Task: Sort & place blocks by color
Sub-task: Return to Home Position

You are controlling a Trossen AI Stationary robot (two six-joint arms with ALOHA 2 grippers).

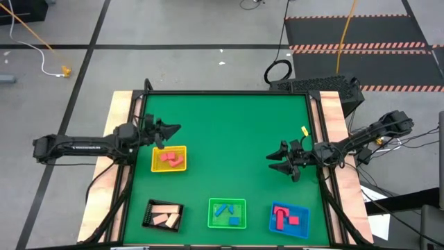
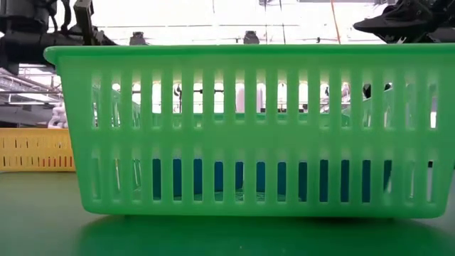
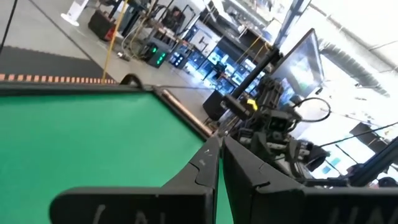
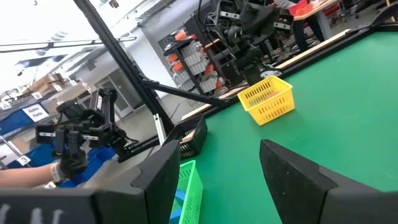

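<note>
The blocks lie sorted in four trays on the green table. Red and pink blocks (image 1: 170,159) are in the yellow tray (image 1: 154,165), cream blocks (image 1: 167,219) in the black tray (image 1: 149,214), blue blocks (image 1: 223,210) in the green tray (image 1: 211,222), and red blocks (image 1: 283,217) in the blue tray (image 1: 303,228). My left gripper (image 1: 173,129) (image 3: 219,163) is shut and empty, just beyond the yellow tray's far edge. My right gripper (image 1: 275,162) (image 4: 221,163) is open and empty over bare table, far of the blue tray.
The low view is filled by the green tray's slotted wall (image 2: 242,128), with the yellow tray (image 2: 35,149) behind it on the left. Bare green table lies between the two grippers and toward the far edge. Wooden rails (image 1: 116,111) run along both table sides.
</note>
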